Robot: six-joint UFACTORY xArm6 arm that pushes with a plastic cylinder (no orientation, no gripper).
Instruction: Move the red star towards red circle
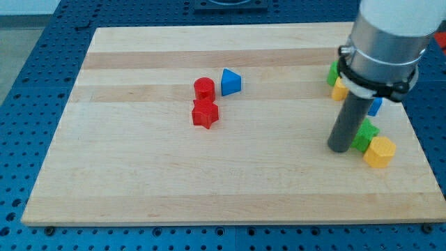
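Red star (205, 113) sits on the wooden board (139, 174), a little toward the view's left of the board's middle. Taking the red star as our landmark: the red circle (203, 88) stands just above it toward the view's top, edges touching or nearly so; we cannot tell which. The blue triangular block (231, 82) lies up and to the view's right of the star, just beside the circle.

My tip (339, 147) rests on the board well to the view's right of the star, apart from it, with bare wood between. We carry no jaws here, only a plain dark rod, holding nothing. Just past the tip, farther from the star, we note a green block (365, 134) and a yellow block (380, 151), the green one touching or almost touching the rod. Higher up on that side, partly hidden behind the arm, another green block (334, 72), a yellow one (339, 90) and a blue one (376, 107); shapes unclear.
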